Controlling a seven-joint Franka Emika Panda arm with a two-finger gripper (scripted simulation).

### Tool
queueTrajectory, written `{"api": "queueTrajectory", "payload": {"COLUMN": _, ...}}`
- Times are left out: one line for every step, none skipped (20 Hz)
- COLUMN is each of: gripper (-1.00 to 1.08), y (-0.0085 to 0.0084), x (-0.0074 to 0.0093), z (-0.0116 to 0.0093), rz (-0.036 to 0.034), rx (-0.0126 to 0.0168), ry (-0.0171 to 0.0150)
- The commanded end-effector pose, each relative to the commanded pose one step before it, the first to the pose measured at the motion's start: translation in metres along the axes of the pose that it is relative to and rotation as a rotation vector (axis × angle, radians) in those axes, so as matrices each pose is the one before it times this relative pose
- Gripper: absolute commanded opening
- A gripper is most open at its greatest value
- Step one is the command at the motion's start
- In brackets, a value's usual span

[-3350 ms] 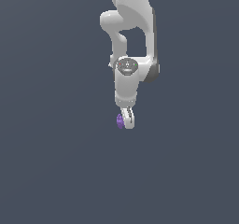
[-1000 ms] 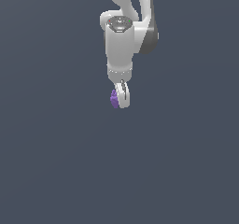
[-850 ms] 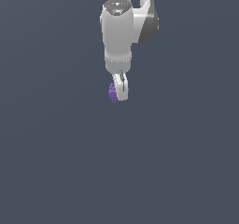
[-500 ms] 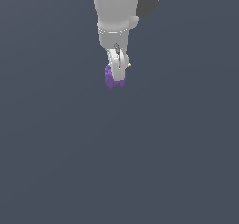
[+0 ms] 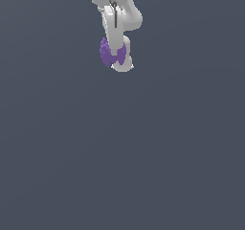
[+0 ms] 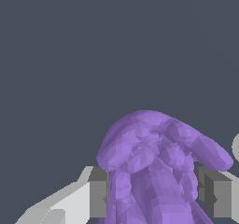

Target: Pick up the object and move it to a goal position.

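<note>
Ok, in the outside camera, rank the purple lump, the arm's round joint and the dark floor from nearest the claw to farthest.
1. The purple lump: pinched in the claw, touching it.
2. The round joint: just up the arm, above the claw.
3. The dark floor: clearly last; the joint is right next to the claw, so it is plainly nearer than the floor.

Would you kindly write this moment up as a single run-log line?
phase: carrying | gripper: shut on purple object | object: between the fingers, lobes sticking out on both sides | goal marker: none visible
</note>
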State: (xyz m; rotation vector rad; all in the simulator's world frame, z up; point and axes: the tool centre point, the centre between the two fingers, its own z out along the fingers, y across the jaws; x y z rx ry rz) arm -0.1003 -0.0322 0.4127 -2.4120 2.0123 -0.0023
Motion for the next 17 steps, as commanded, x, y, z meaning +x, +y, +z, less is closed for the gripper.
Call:
{"api": "queueTrajectory", "payload": {"gripper": -1.00, "y": 0.00343, "x": 0.00202, "z": -0.01834, "rz": -0.00065, "rx": -0.00139, "ry": -0.00021}}
{"api": "queueTrajectory", "payload": {"gripper": -1.00, "y": 0.00082, "x": 0.00063, "z": -0.00608, "rz": -0.00045, "rx": 0.00004, "ry": -0.00019}}
{"api": "queueTrajectory", "payload": {"gripper": -1.00, "y": 0.00075, "x": 0.00071, "z": -0.00558, "rz": 0.00000, "rx": 0.00000, "ry": 0.00000}}
{"api": "queueTrajectory", "payload": {"gripper": -1.00, "y": 0.00063, "x": 0.00051, "z": -0.00507, "rz": -0.00045, "rx": 0.00004, "ry": -0.00018}}
{"api": "queueTrajectory", "payload": {"gripper": -1.00, "y": 0.00059, "x": 0.00059, "z": -0.00456, "rz": 0.00000, "rx": 0.00000, "ry": 0.00000}}
{"api": "queueTrajectory", "payload": {"gripper": -1.00, "y": 0.00047, "x": 0.00037, "z": -0.00405, "rz": -0.00046, "rx": 0.00004, "ry": -0.00017}}
{"api": "queueTrajectory", "payload": {"gripper": -1.00, "y": 0.00043, "x": 0.00046, "z": -0.00354, "rz": 0.00000, "rx": 0.00000, "ry": 0.00000}}
{"api": "queueTrajectory", "payload": {"gripper": -1.00, "y": 0.00035, "x": 0.00040, "z": -0.00302, "rz": 0.00000, "rx": 0.00000, "ry": 0.00000}}
{"api": "queueTrajectory", "payload": {"gripper": -1.00, "y": 0.00021, "x": 0.00018, "z": -0.00251, "rz": -0.00046, "rx": 0.00003, "ry": -0.00015}}
{"api": "queueTrajectory", "payload": {"gripper": -1.00, "y": 0.00017, "x": 0.00028, "z": -0.00199, "rz": 0.00000, "rx": 0.00000, "ry": 0.00000}}
{"api": "queueTrajectory", "payload": {"gripper": -1.00, "y": 0.00007, "x": 0.00022, "z": -0.00148, "rz": 0.00000, "rx": 0.00000, "ry": 0.00000}}
{"api": "queueTrajectory", "payload": {"gripper": -1.00, "y": -0.00002, "x": 0.00017, "z": -0.00097, "rz": 0.00000, "rx": 0.00000, "ry": 0.00000}}
{"api": "queueTrajectory", "payload": {"gripper": -1.00, "y": -0.00011, "x": 0.00011, "z": -0.00046, "rz": 0.00000, "rx": 0.00000, "ry": 0.00000}}
{"api": "queueTrajectory", "payload": {"gripper": -1.00, "y": -0.00021, "x": 0.00005, "z": 0.00006, "rz": 0.00000, "rx": 0.00000, "ry": 0.00000}}
{"api": "queueTrajectory", "payload": {"gripper": -1.00, "y": -0.00030, "x": 0.00000, "z": 0.00057, "rz": 0.00000, "rx": 0.00000, "ry": 0.00000}}
{"api": "queueTrajectory", "payload": {"gripper": -1.00, "y": -0.00025, "x": -0.00003, "z": 0.00068, "rz": 0.00000, "rx": 0.00000, "ry": 0.00000}}
{"api": "queueTrajectory", "payload": {"gripper": -1.00, "y": -0.00008, "x": -0.00002, "z": 0.00025, "rz": 0.00000, "rx": 0.00000, "ry": 0.00000}}
